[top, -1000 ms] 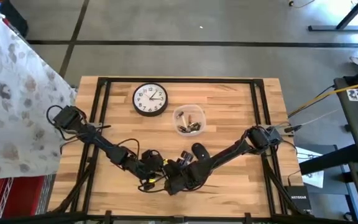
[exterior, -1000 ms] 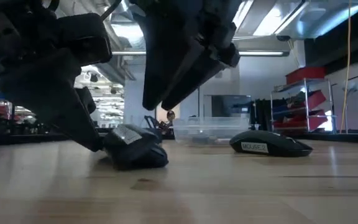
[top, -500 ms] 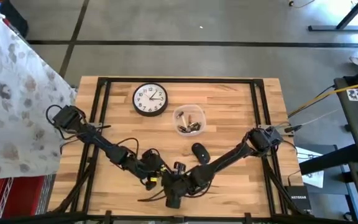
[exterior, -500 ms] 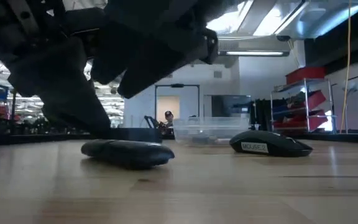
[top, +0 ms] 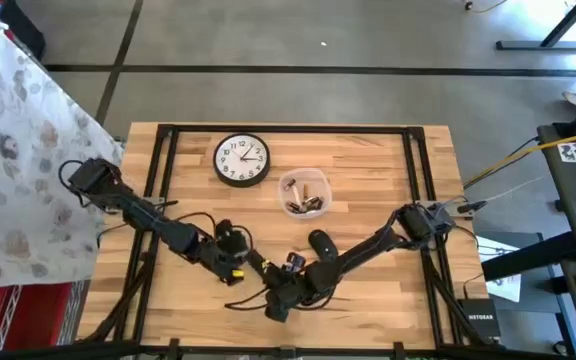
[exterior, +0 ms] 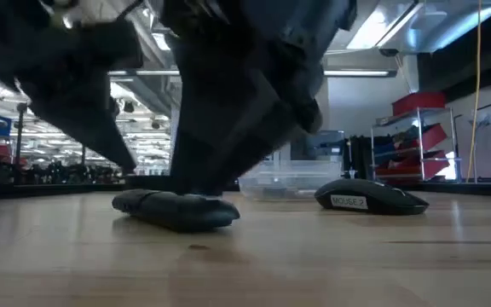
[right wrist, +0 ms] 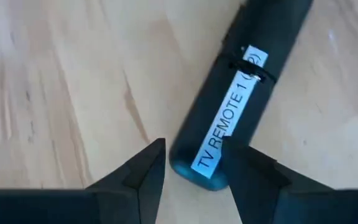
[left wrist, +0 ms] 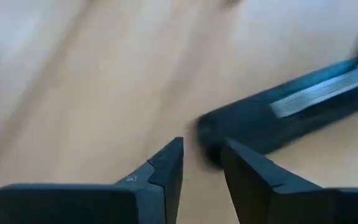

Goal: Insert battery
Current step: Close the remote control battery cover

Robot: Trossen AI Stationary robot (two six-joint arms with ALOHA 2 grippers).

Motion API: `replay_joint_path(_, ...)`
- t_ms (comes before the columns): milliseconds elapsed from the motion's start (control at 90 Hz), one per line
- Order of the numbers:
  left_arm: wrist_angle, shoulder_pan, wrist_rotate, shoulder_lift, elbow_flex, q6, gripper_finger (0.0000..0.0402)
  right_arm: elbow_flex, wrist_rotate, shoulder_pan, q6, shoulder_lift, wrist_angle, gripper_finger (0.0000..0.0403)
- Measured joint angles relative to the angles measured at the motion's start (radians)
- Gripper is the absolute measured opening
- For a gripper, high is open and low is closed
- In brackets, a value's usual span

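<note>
A butcher-block table [top: 368, 160] on a grey concrete floor is my bench, and I work at its near edge. Nearest to me lies the TV remote [right wrist: 241, 102], flat on the wood with its white label up. My right gripper [right wrist: 191, 162] hangs right over its near end with the fingers parted and nothing between them; the remote's rounded end sits in line with that gap, and its long axis runs slantwise, away and to the right of the fingertips, so I judge a short drop forward would straddle the end rather than the flanks. My left gripper [left wrist: 201, 163] is just beside, low over the wood, fingers a little apart and empty, with a dark bar that I take for the same remote lying slantwise beyond its tips. From above, both arms meet near the table's front middle, the right one closer to the remote. A little farther back rests a dark mouse [exterior: 369, 198], apart from both. Beyond it stands the clear tub [top: 303, 194] of what look like batteries, well apart, and last the wall clock [top: 241, 160] lying face up.
</note>
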Motion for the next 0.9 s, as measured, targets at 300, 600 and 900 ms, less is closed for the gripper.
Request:
replay_joint_path(300, 0.174, 0.082, 0.081, 0.107, -0.058, 0.140, 0.0095, -0.015, -0.019, -0.027, -0.005, -0.002, 0.051, 0.0147)
replay_joint_path(600, 0.256, 0.060, 0.083, 0.131, -0.077, 0.117, 0.0095, -0.013, 0.011, -0.081, -0.062, 0.035, 0.150, 0.0147)
replay_joint_path(900, 0.227, 0.014, 0.010, 0.122, -0.076, 0.074, 0.0095, 0.011, 0.154, -0.038, -0.139, 0.016, 0.121, 0.0147)
